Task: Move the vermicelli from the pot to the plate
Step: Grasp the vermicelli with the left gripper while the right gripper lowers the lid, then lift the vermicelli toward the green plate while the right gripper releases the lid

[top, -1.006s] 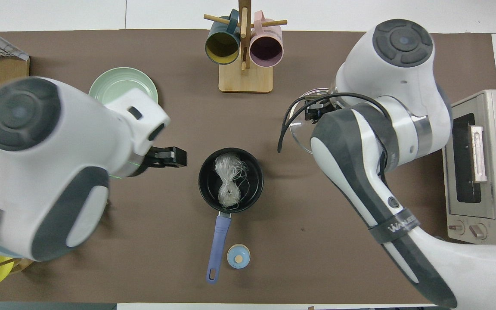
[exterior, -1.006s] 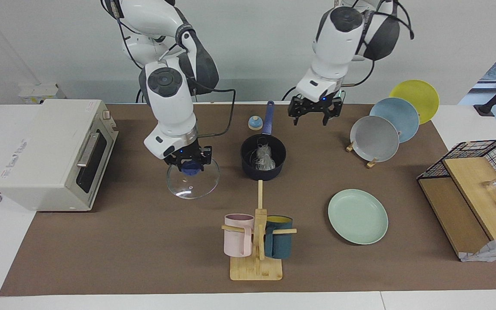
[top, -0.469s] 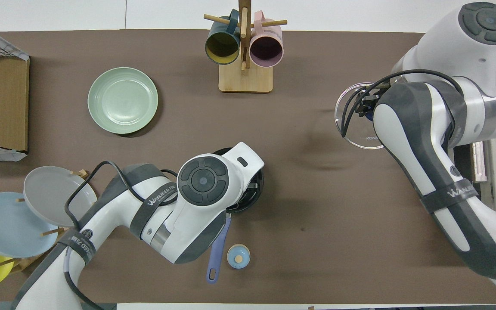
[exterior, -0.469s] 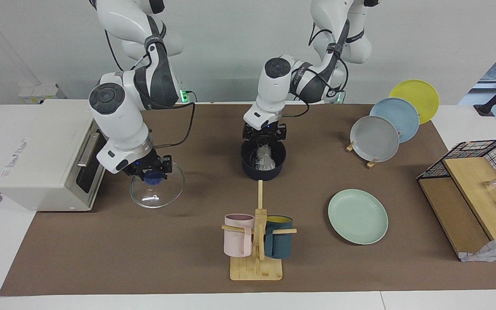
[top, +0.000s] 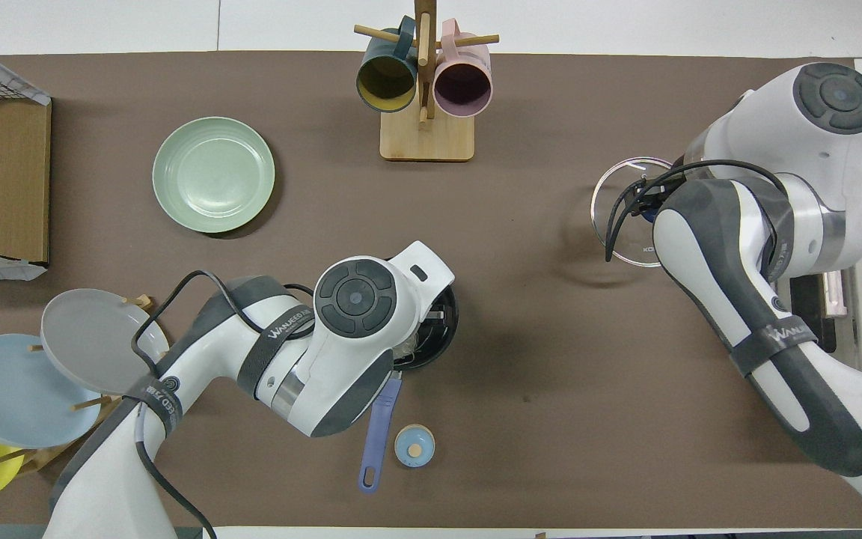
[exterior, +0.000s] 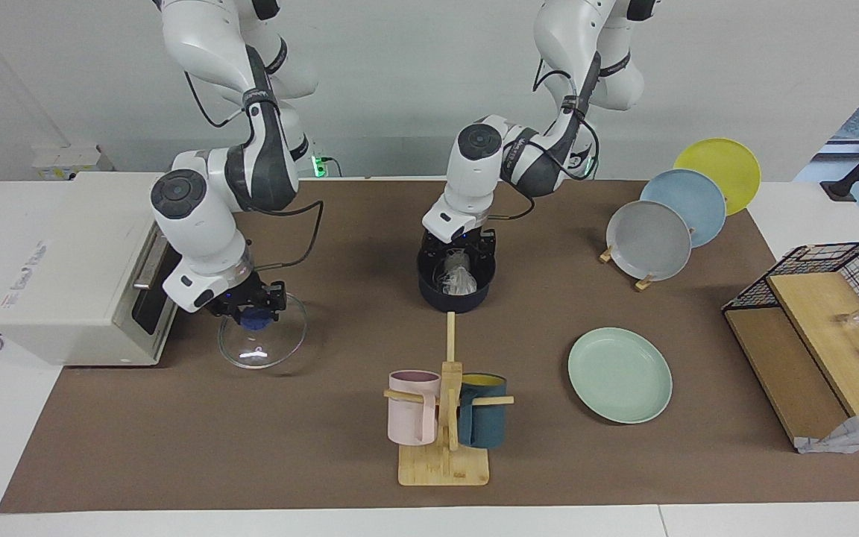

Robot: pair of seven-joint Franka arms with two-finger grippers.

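Over the pot: left hand (exterior: 458, 250) sits low at the rim of the pot (exterior: 455, 287), its fingers spread on either side of the vermicelli (exterior: 458, 274); contact with the noodles cannot be told.
Change, left arm: a second ago this hand hung well above the worktop, beside the pot toward the plate rack; half a second ago it had reached the pot, and it has sunk slightly lower since.
Change, right arm: the glass lid (exterior: 262, 341) has travelled from just beside the pot toward the toaster oven (exterior: 94, 265), and now is held above the worktop in front of the oven door.
Right hand (exterior: 253, 316): pinched tight on the lid's blue knob, links splayed out.
Vermicelli: inside the pot, a pale glassy clump standing up off the black bottom; mostly covered by the left arm in the overhead view.
Pot: mid-worktop, its blue handle (top: 377, 442) pointing toward the robots.
Plate (exterior: 620, 374): mint green, bare, farther from the robots than the pot and toward the left arm's end of the worktop.
Around: small blue bell (top: 414, 445) beside the pot handle; mug stand (exterior: 444, 418) with a pink and a teal mug, farther from the robots than the pot; rack of grey, light blue and yellow plates (exterior: 679, 212); wire basket (exterior: 825, 283) at the left arm's end.
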